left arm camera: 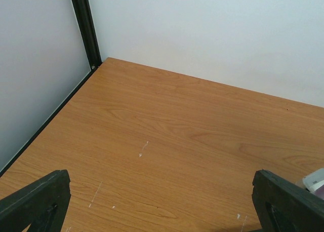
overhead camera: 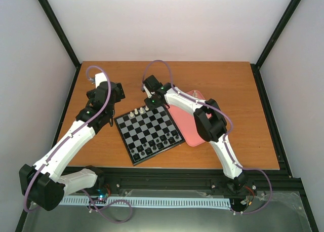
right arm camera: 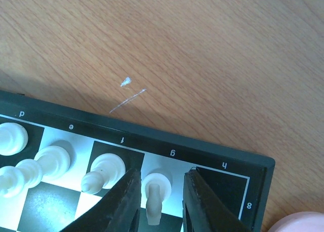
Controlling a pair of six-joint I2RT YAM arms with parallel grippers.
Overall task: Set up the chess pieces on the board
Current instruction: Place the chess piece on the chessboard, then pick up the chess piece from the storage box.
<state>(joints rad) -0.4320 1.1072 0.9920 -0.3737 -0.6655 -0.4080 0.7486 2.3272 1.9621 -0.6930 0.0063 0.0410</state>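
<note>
right gripper (right arm camera: 163, 184) at the board's (right arm camera: 223, 160) far edge, jaws parted astride a white piece (right arm camera: 154, 199) on file g, not pinching it; left gripper (left arm camera: 162, 196) wide open above the table (left arm camera: 167, 130)

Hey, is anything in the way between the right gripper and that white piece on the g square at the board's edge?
Nothing visible. The white piece sits on the board's g square, right between the right gripper's open jaws, with a small gap on each side. The neighbouring white piece on f is outside them, beside one finger.
</note>
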